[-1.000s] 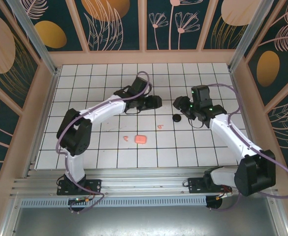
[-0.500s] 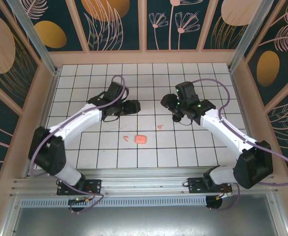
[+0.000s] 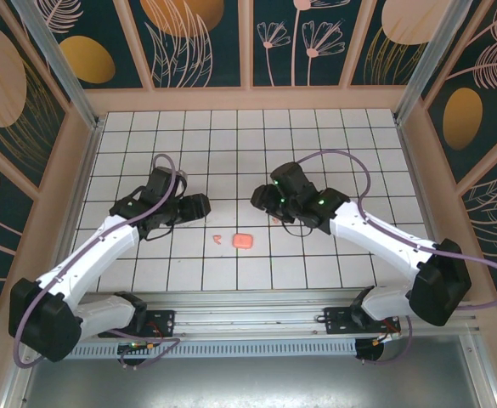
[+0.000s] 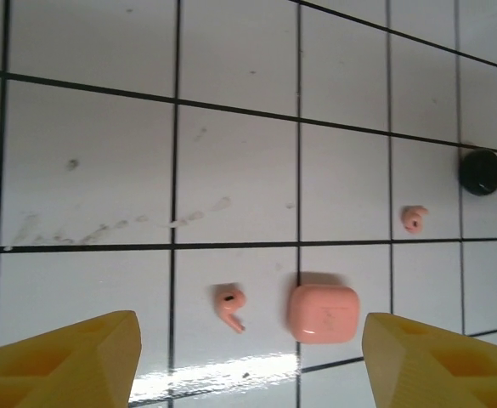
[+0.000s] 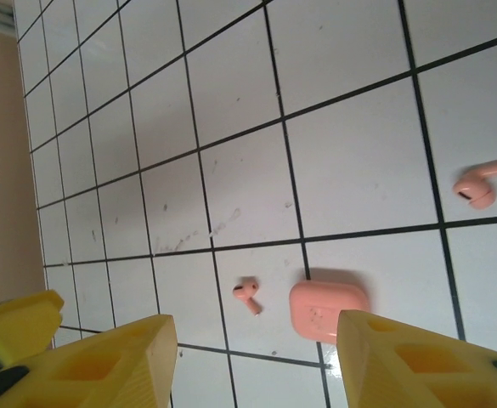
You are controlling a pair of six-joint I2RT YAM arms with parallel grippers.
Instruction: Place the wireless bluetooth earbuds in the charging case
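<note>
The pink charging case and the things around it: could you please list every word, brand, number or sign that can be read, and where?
None can be read. The pink charging case is plain, the nearer pink earbud and the farther pink earbud bear only dark spots, the dark round thing is too small to tell, and the wall panels show only plant patterns.

My left gripper (image 3: 200, 207) hangs over the gridded table (image 3: 316, 136), to the left of the pink charging case (image 3: 243, 241). One pink earbud (image 3: 217, 239) lies just beside the case, on its left. My right gripper (image 3: 259, 197) hangs beyond the case, near a second pink earbud (image 3: 275, 218).
</note>
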